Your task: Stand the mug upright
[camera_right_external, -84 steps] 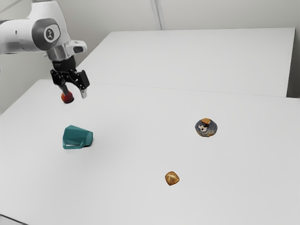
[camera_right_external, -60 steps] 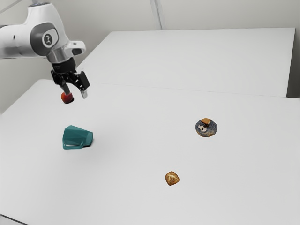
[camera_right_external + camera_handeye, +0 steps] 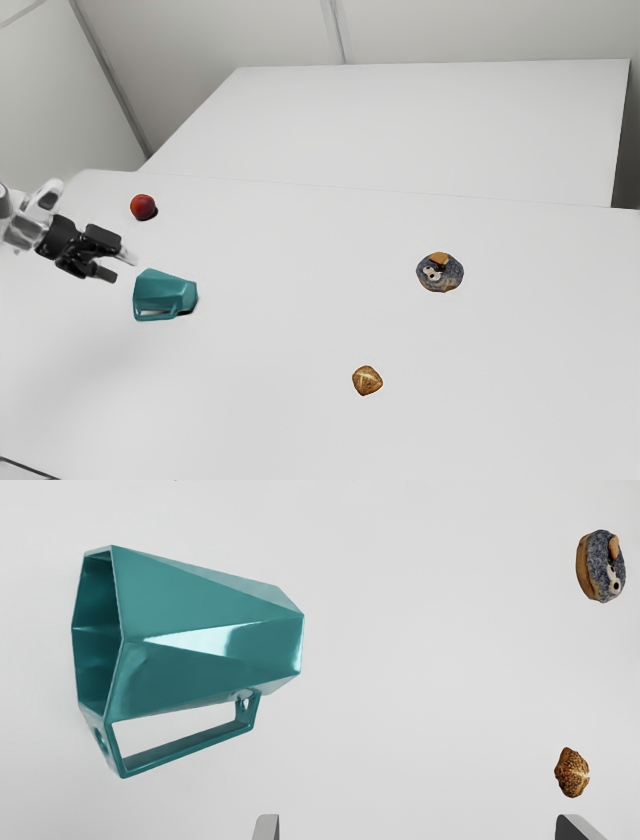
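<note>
Teal and faceted, our mug [image 3: 165, 293] lay on its side toward the table's [image 3: 280, 300] edge at the exterior view's left, mouth facing that edge. Our pincer [image 3: 117, 266] stood wide, empty, near it. We judged its tapering walls might slip our grip, or a snagged handle [image 3: 187, 747] roll it.

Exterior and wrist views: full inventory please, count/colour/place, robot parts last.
Faceted mug with angular handle: one, teal, on its side near the gripper
Round fruit: one, red, behind the mug in the exterior view
Round iced donut: one, blue-grey, exterior view's right
Small seeded bread roll: one, golden brown, nearer the exterior camera than the donut
Flat table: one, white, under all four
Jointed arm: one, white and grey, exterior view's left
Two-finger gripper: one, black, open, beside the mug
</note>
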